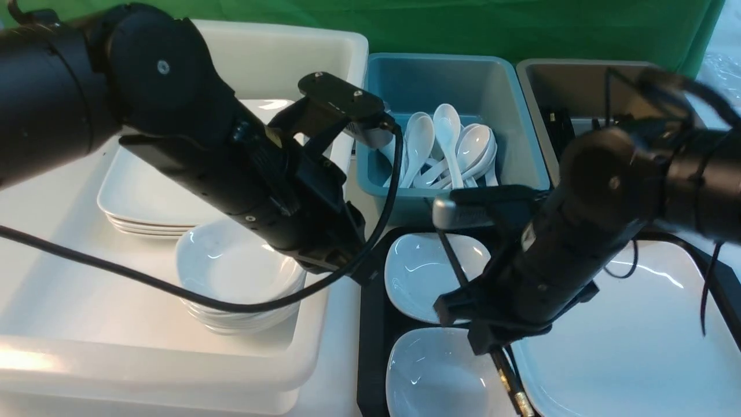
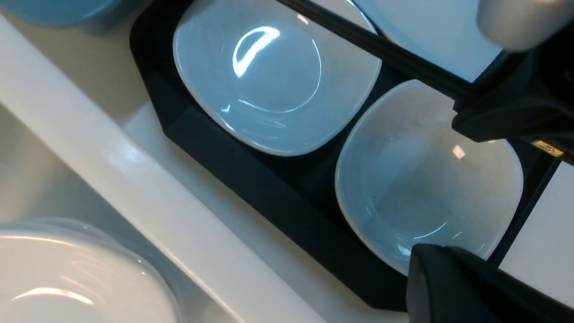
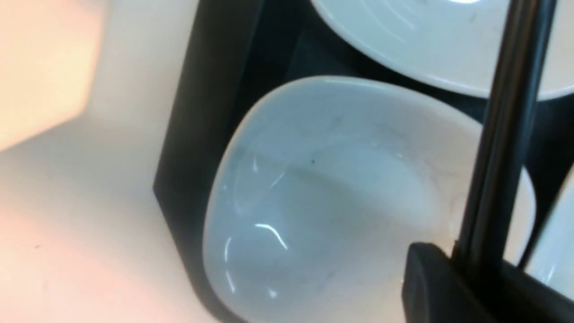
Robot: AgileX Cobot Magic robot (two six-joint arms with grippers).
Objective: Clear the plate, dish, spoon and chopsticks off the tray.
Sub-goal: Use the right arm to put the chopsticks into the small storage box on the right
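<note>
White tub (image 1: 145,359) sits left of the tray (image 1: 371,359), with stacked crockery (image 1: 231,272) inside. Plate (image 1: 625,347) fills the tray's right side. Two small dishes (image 1: 422,272) on the tray's left side, one behind the other. Left gripper (image 1: 362,269) pressed together, over the tray's far-left corner. Right gripper (image 1: 486,341) over the tray's middle, pinching the chopsticks (image 1: 505,373). They slant above the small dishes, gold ends toward the tray's near edge.
</note>
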